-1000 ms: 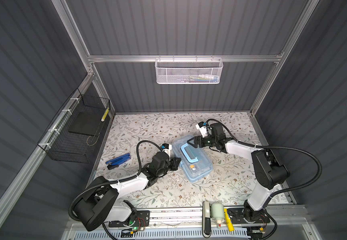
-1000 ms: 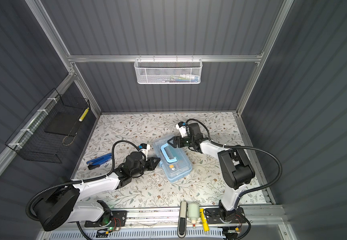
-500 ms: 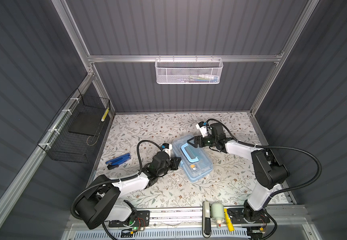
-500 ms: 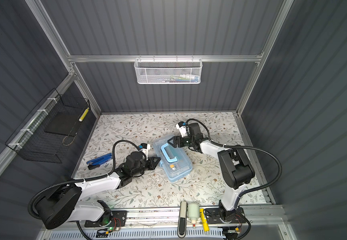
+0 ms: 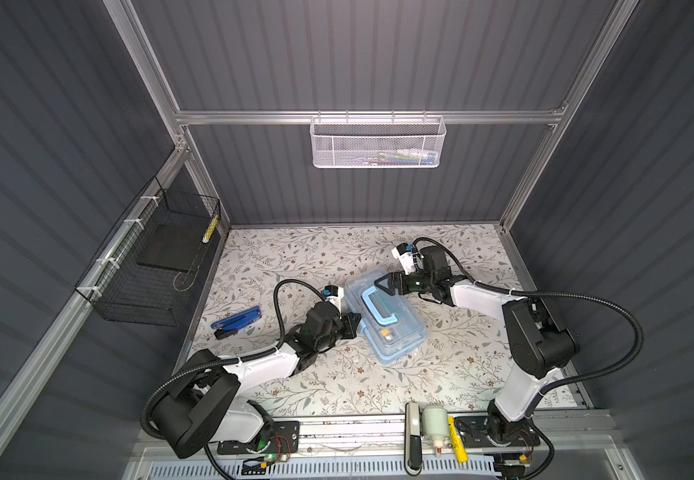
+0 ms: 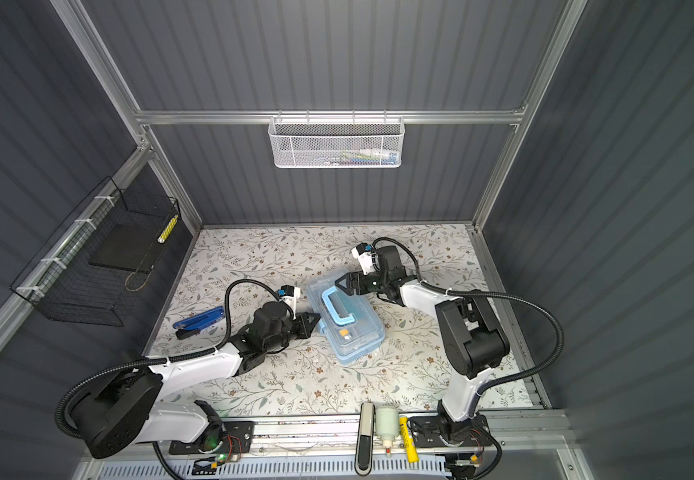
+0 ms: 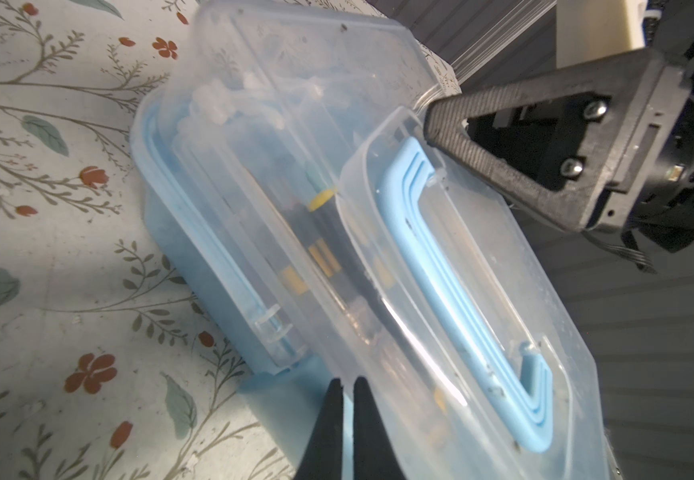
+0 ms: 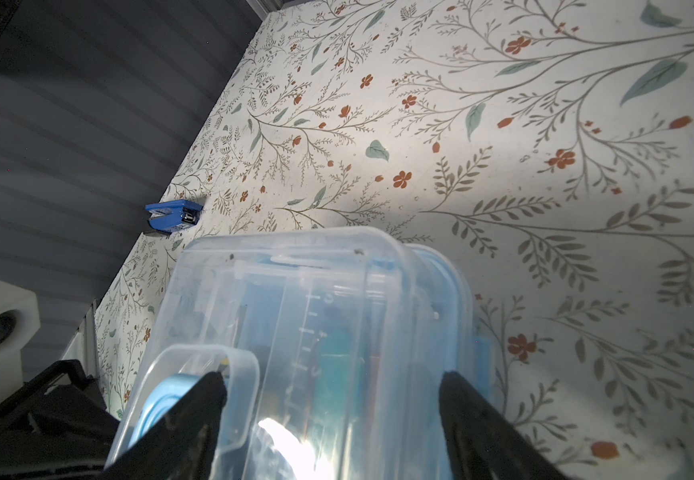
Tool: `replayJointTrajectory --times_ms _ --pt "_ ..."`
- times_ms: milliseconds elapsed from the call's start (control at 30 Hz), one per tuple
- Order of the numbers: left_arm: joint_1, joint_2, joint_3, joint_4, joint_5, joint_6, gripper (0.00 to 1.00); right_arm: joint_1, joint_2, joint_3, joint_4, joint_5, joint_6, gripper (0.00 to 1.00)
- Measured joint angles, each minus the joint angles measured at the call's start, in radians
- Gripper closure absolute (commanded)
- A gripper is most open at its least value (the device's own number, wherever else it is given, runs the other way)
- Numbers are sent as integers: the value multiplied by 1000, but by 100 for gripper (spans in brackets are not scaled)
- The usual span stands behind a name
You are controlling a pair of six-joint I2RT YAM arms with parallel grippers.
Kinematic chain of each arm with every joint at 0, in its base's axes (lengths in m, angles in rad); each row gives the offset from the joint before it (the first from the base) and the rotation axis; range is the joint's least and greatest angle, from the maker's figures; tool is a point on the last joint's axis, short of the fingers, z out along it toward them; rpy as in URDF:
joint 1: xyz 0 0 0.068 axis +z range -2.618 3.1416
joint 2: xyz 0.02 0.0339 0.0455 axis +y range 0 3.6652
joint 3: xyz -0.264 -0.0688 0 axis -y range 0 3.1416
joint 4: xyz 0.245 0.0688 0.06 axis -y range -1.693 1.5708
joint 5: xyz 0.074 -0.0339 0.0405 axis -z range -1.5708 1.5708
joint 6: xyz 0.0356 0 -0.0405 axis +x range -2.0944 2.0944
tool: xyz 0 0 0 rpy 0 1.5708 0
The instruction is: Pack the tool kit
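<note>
The tool kit [image 5: 391,328] [image 6: 353,332], a light-blue case with a see-through lid, lies shut and slanted in the middle of the floral mat in both top views. Its pale blue handle [image 7: 440,270] lies flat in the lid's recess. My left gripper [image 7: 347,380] [image 5: 353,326] is shut, its tips against the blue clasp [image 7: 278,390] on the case's long side. My right gripper [image 8: 332,390] [image 5: 382,284] stands open over the case's far end. One of its fingers [image 8: 208,399] sits at the handle recess. The opposite one is near the lid's edge.
A blue folding tool [image 5: 237,323] [image 8: 172,216] lies on the mat left of the left arm. A black wire basket [image 5: 150,270] hangs on the left wall and a white mesh basket [image 5: 378,141] on the back rail. A white bottle [image 5: 434,424] and a yellow item [image 5: 459,440] sit on the front rail.
</note>
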Motion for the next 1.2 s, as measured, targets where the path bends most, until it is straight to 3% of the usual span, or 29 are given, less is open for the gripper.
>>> replayJointTrajectory --times_ms 333,500,700,1200 --pt "-6 -159 21 -220 -121 49 82 0 0 0 0 0 1 19" --pt "-5 -207 -18 -228 -156 26 94 0 0 0 0 0 1 19" --pt "-4 -150 -64 -193 -131 -11 100 0 1 0 0 0 1 19" --pt "-4 31 -53 -30 -29 -23 100 0 1 0 1 -1 1 19"
